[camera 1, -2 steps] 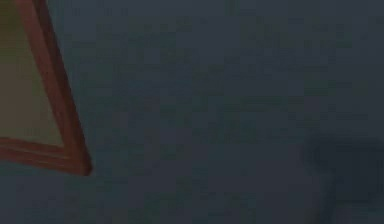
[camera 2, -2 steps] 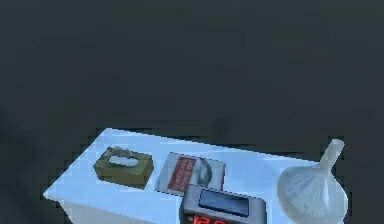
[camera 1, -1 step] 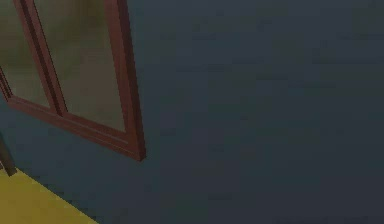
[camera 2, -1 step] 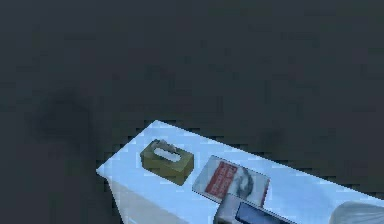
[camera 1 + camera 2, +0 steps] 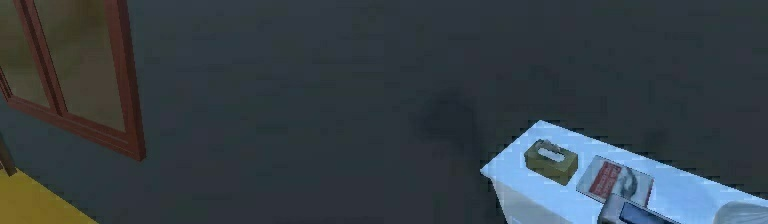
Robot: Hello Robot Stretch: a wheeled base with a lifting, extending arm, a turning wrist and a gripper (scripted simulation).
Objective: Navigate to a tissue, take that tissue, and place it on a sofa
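Dark wall (image 5: 250, 100) backs both views — ahead a red-brown window (image 5: 70, 70), sideways a white table (image 5: 509, 170) with tan tissue box (image 5: 551, 160), illegibly printed red card (image 5: 599, 178) and a grey device with a dark blue panel — whether the gripper (image 5: 624, 200) holds anything or not, I cannot tell.

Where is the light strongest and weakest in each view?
Forward view: the yellow floor is brightest, the window panes dim, the wall dark. Arm side view: the white tabletop around the tissue box is brightest; the wall behind is dark, darkest at its left.
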